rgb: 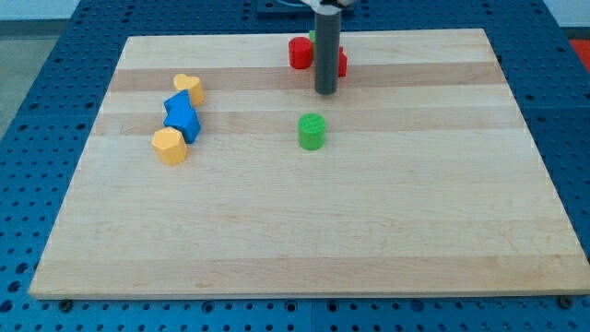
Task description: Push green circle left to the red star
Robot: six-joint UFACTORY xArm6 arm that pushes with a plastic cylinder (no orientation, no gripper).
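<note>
The green circle (312,132) lies near the middle of the wooden board (304,240). My tip (325,92) rests on the board just above it and slightly to the right, with a small gap between them. A red block (300,53) sits near the view's top, left of the rod. A second red piece (342,63) shows at the rod's right edge and is mostly hidden by the rod. I cannot tell which of them is the star. A bit of another green block (313,37) peeks out behind the rod.
At the view's left a slanting row holds a yellow heart (189,88), two blue blocks (180,107) (186,125) and a yellow hexagon (170,146). Blue pegboard (55,55) surrounds the board.
</note>
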